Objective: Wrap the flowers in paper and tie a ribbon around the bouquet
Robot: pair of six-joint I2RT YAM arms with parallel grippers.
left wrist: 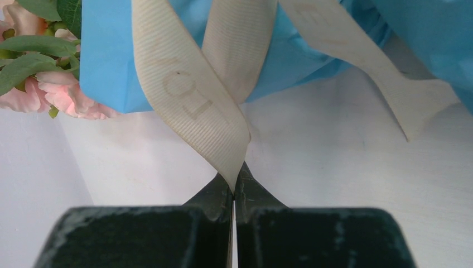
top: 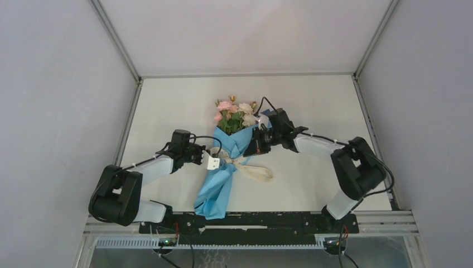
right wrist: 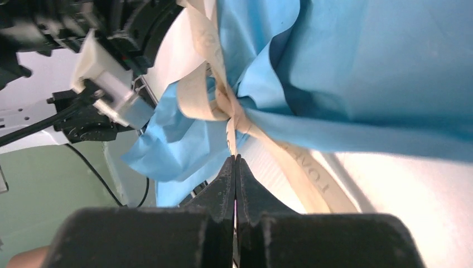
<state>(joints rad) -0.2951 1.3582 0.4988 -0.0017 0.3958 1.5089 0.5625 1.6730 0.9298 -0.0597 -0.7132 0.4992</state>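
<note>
The bouquet (top: 226,174) lies on the white table (top: 323,106), roses (top: 234,111) far, the ribbon (left wrist: 192,103) crossed in a loose knot at its waist. Tying is in hand — the left gripper (left wrist: 234,177) pinches a ribbon fold, the right gripper (right wrist: 234,162) is pressed together, apparently nipping a strand. Next: pull both ends apart evenly — gently, lest the paper (top: 215,196) tear.

Only print: faint tone-on-tone capitals on ribbon (left wrist: 189,100).
Left wrist view: two letters lying sideways on near strand, a round "O" beside a "T" or "L", cannot tell which. Pale marks on strand at far right, unreadable.
Right wrist view: run of capitals along ribbon (right wrist: 312,176) strand lying on table, starts roughly "TON", rest unclear. Marks on upper strand too blurred.
Top view: lettering too small to read.
</note>
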